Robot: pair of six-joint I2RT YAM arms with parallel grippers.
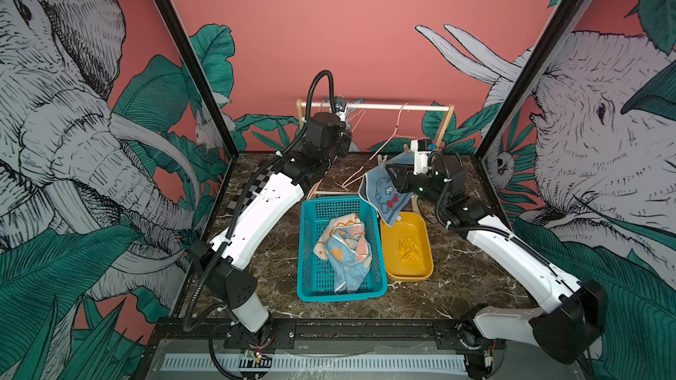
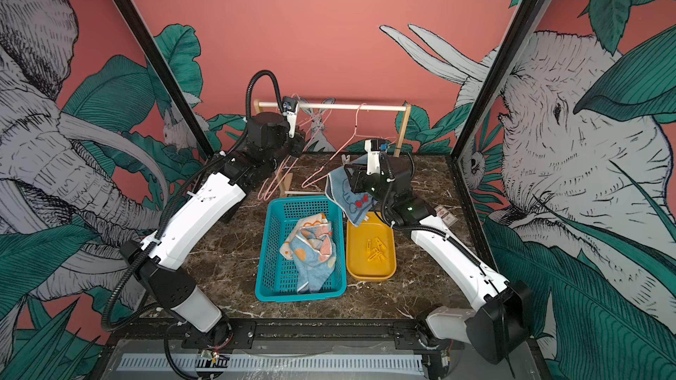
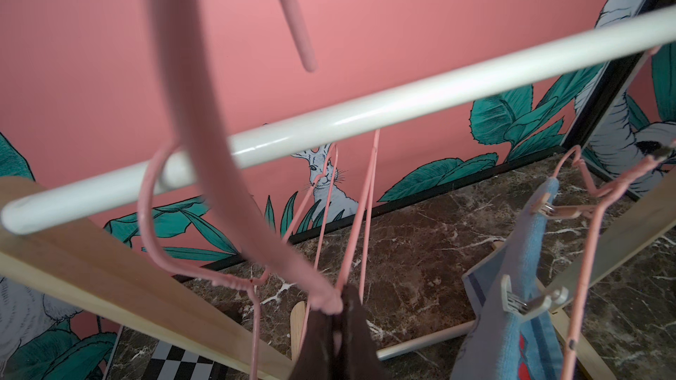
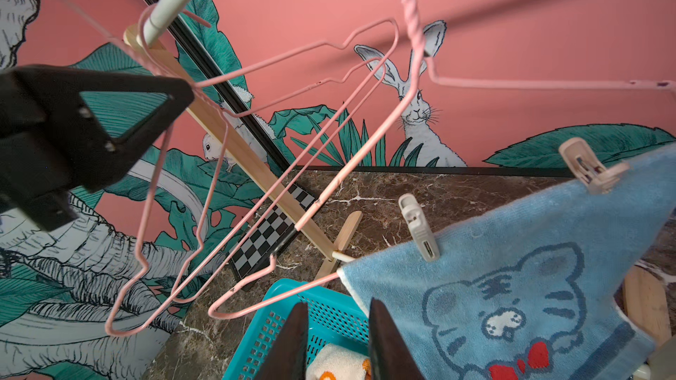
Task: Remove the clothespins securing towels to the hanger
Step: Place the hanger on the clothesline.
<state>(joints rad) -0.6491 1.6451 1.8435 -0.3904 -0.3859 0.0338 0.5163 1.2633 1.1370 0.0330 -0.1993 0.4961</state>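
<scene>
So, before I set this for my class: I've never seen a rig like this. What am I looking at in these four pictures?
Two robot arms, each ending in a two-finger gripper, work over a marble table. Both top views look down from one camera head above; each wrist view rides on an arm. At the back, a wooden rack carries pink wire hangers. The left gripper is shut on a bare hanger; the right gripper is open, holding nothing, near a blue towel pinned up by two pale clothespins. A teal basket holds two towels; a yellow tray holds yellow clothespins.
</scene>
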